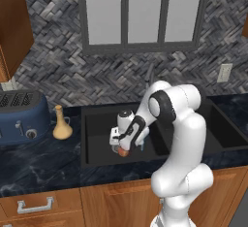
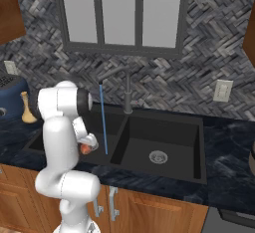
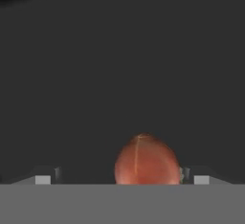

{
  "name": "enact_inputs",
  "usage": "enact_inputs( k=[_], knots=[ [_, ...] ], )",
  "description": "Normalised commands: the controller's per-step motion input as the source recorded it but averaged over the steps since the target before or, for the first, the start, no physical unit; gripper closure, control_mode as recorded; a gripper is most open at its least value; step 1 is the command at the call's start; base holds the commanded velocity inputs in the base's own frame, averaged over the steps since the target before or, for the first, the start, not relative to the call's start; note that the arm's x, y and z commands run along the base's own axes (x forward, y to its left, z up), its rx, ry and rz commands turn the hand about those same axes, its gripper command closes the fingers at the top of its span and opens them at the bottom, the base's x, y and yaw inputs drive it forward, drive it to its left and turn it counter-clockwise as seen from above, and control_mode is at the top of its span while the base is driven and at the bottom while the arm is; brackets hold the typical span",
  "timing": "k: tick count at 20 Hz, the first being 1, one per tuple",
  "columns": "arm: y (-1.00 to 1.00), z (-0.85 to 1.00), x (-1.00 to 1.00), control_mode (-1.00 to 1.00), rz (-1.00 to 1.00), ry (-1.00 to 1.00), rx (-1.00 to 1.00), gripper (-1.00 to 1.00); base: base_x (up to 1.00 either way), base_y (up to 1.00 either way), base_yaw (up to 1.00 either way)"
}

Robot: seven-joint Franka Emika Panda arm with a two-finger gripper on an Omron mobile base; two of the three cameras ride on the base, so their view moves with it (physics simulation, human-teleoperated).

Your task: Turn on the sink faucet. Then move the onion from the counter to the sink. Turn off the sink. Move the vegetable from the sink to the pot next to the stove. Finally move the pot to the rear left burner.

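Note:
The onion (image 1: 123,152) (image 2: 85,149) (image 3: 146,161), a small orange-red ball, is low in the left basin of the black sink (image 1: 97,119) (image 2: 164,127). My gripper (image 1: 121,148) (image 2: 87,146) (image 3: 122,180) reaches down into that basin and stands open. The onion sits between its fingertips (image 3: 43,179), with a gap on one side only. The sink faucet (image 2: 128,92) (image 1: 149,73) rises behind the divider, and a thin blue stream of water (image 2: 103,122) falls from it into the left basin, just right of my hand. The counter (image 1: 38,163) (image 2: 229,162) surrounds the sink. The pot's edge shows at the far right, and the stove is out of view.
A tan narrow-necked vase (image 1: 61,123) (image 2: 27,108) and a blue toaster (image 1: 22,117) stand on the counter left of the sink. The right basin has a round silver drain (image 2: 158,156). Wooden cabinets (image 1: 111,202) run below the counter edge.

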Motion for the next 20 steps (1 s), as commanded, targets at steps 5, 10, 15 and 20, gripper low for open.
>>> enact_inputs(
  k=[5, 10, 15, 20],
  knots=[
    [0.0, 0.44, -0.26, -1.0, -0.03, -0.07, -0.01, -1.0, 0.0, 0.0, 0.0],
    [0.0, 0.63, -0.36, -1.0, -0.01, -0.1, 0.0, -1.0, 0.0, 0.0, 0.0],
    [0.0, 0.8, -0.37, -1.0, 0.0, -0.11, 0.0, -1.0, 0.0, 0.0, 0.0],
    [0.0, 0.9, -0.33, -1.0, 0.0, -0.12, 0.0, -1.0, 0.0, 0.0, 0.0]
  ],
)
